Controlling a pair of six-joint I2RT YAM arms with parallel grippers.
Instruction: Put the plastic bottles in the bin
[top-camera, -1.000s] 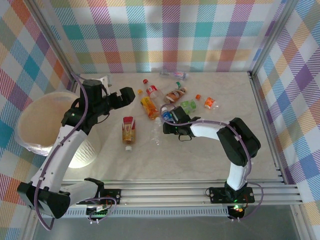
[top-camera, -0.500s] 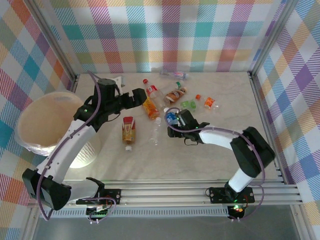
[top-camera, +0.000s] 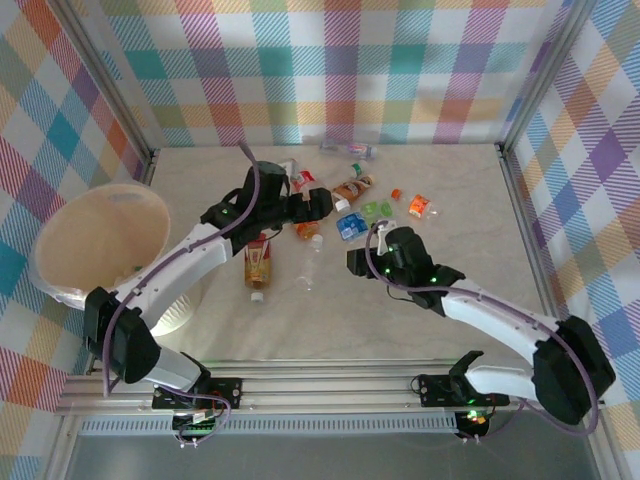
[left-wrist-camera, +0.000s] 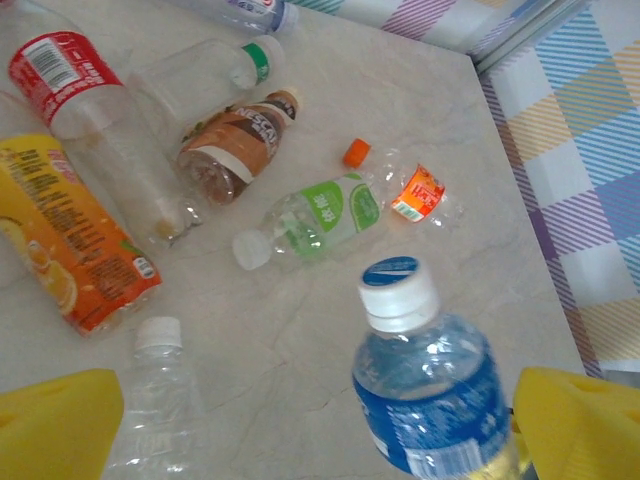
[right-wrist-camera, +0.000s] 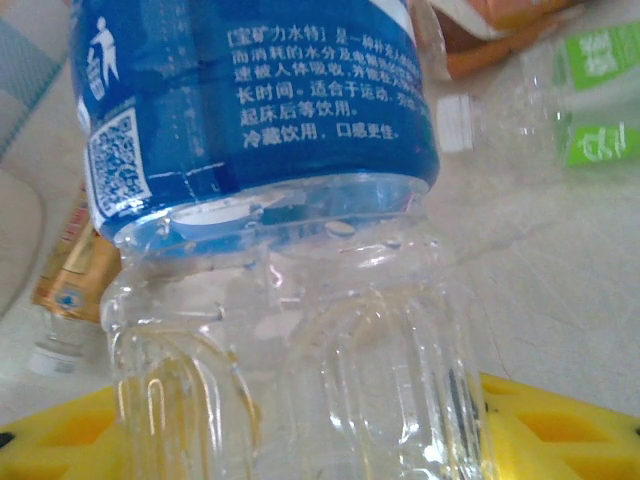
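Where right pincer (right-wrist-camera: 310, 440) clamps, bottle (right-wrist-camera: 270, 100) clear, ribbed plastic.

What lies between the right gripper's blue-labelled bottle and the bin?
In the top view the left arm crosses the stretch from the blue-labelled bottle to the bin, and a red-and-yellow-labelled bottle lies beside that arm.

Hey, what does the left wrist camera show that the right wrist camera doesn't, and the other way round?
Left wrist: the white cap of the blue-label bottle, plus a red-label bottle and a crushed orange-label bottle.
Right wrist: the blue label's printed text and code up close, the bottle's ribbed clear base gripped by the right end effector, and a red-and-gold-label bottle at the left.
Both: the blue-label bottle, a brown-label bottle and a green-label bottle.
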